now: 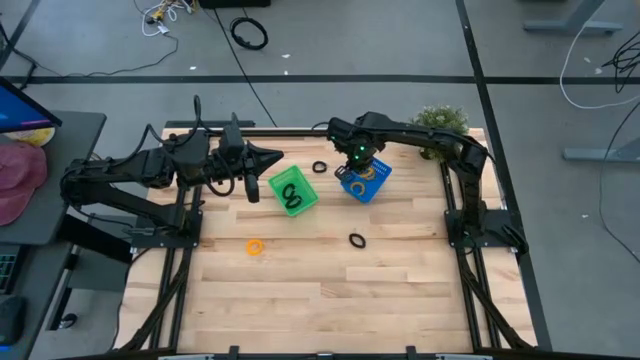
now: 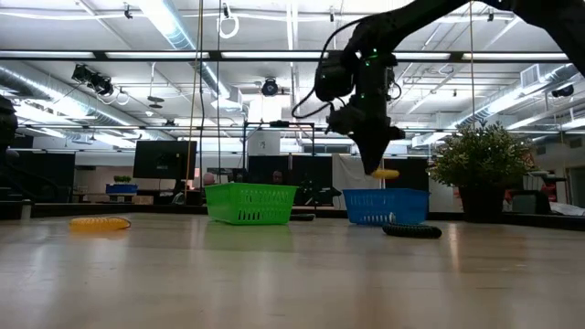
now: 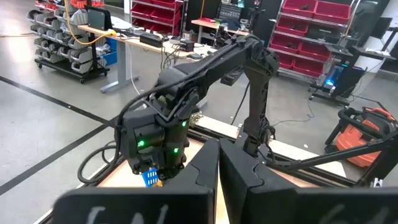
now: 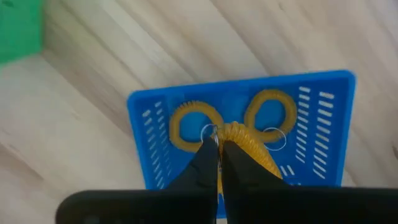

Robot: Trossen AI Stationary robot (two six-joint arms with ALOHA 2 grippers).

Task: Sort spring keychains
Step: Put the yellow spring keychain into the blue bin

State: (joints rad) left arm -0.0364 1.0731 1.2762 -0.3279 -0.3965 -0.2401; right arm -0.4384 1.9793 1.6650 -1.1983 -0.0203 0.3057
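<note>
R pincer [image 4: 219, 149] over blue basket [image 4: 149, 106], pinching orange keychain [image 4: 249, 146]; 2 orange inside. L pincer [image 3: 219, 180] pressed together, idle left of green basket [image 1: 280, 182].

Bright, even overhead strip lighting [image 2: 174, 23]; soft shadows, near foreground blurred.

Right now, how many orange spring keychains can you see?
4: two lying in the blue basket, at and; one held above it by the right gripper; one on the table.
</note>
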